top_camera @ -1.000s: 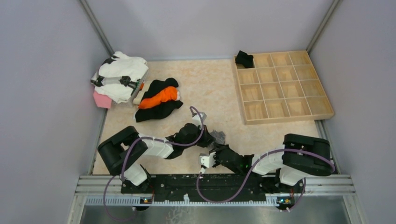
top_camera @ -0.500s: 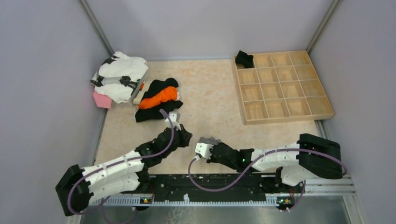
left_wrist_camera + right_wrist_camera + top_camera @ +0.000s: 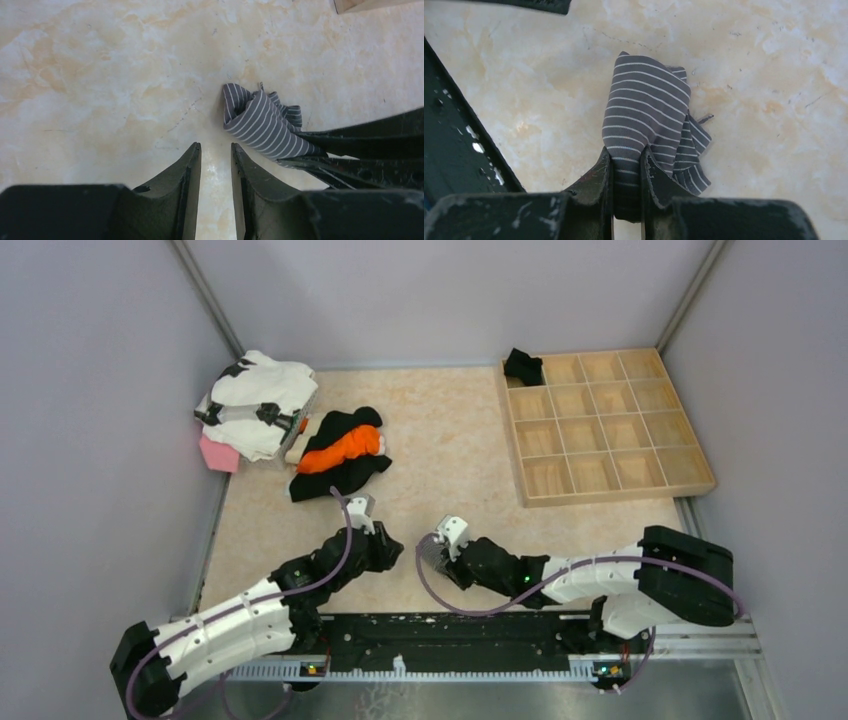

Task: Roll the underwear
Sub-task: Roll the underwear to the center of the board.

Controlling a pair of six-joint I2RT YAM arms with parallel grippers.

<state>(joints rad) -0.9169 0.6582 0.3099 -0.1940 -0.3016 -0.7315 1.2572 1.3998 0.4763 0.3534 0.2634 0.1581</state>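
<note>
The grey striped underwear is bunched into a small folded wad just above the marbled table. My right gripper is shut on its near end, and the cloth fills the gap between the fingers. In the left wrist view the same underwear sticks out of the right gripper's dark fingers. My left gripper is just to its left, open by a narrow gap with only bare table between its fingers. From above, the left gripper and the right gripper face each other near the front. The black underwear lies in the tray's far left compartment.
A wooden tray with several compartments stands at the back right. A heap of black and orange clothes lies at the left middle. White and black garments and a pink block sit in the far left corner. Grey walls close three sides.
My left gripper has opened, let go of the cloth and drawn back to the left. The right gripper has turned and shifted slightly left, keeping the striped underwear.
</note>
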